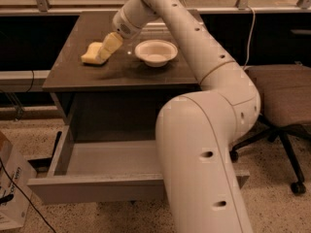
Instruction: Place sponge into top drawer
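Observation:
The pale-yellow sponge [92, 54] lies on the left part of the brown cabinet top [121, 72]. My gripper [108, 49] hangs from the white arm reaching over the cabinet, its flat pale-yellow fingers right at the sponge's right end, overlapping it in view. The grey top drawer [97, 164] is pulled out wide below the cabinet top, its floor bare where it shows. My arm's big white link hides the drawer's right half.
A white bowl [156, 52] sits on the cabinet top just right of the gripper. A brown office chair [284, 98] stands at the right. A cardboard box [12, 191] and a black cable lie on the floor at the left.

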